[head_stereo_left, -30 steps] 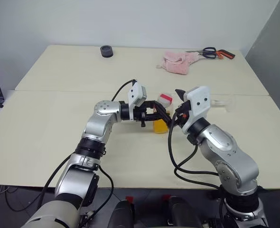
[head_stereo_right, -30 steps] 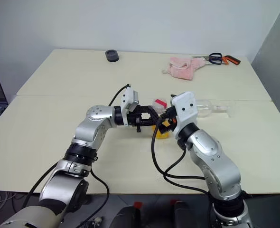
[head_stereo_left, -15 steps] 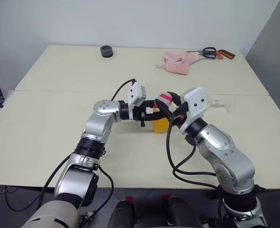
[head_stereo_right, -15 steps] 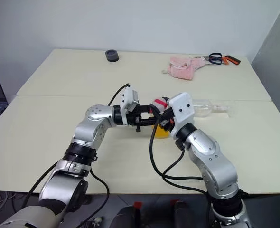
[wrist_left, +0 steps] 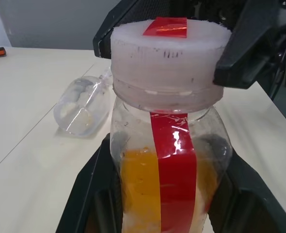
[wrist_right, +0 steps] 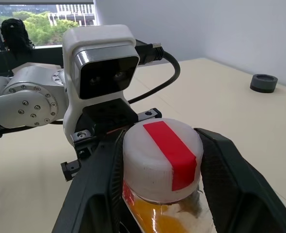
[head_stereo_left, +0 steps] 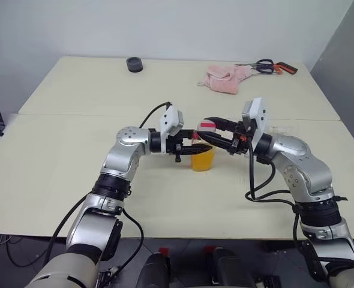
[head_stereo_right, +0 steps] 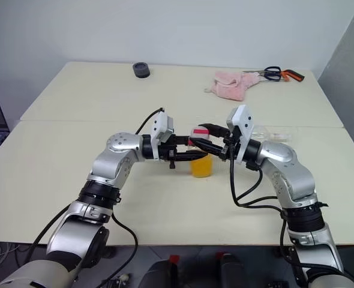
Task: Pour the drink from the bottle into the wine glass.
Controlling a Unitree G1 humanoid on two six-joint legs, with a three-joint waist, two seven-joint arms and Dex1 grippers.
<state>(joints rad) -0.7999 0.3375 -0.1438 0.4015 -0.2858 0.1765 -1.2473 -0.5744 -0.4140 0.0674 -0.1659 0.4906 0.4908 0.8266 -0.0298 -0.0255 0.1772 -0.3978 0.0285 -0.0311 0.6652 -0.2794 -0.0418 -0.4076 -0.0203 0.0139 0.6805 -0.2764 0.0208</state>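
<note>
You are steadying the bottle point(head_stereo_left: 202, 154) upright on the worktop point(head_stereo_left: 75, 162), left gripper point(head_stereo_left: 192, 144) jaws clamped on its body, wine glass point(wrist_left: 82, 104) lying just behind. Right gripper point(wrist_right: 160, 160) jaws are straddling the cap point(wrist_right: 161, 155); squeeze squarely before twisting.

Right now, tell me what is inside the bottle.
The bottle holds orange drink in its lower part; above it the clear wall looks empty. The red label strip and white cap cover the rest.

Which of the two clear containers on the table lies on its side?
The wine glass, lying beyond the right arm. The bottle stands upright, capped, held by the left gripper.
</note>
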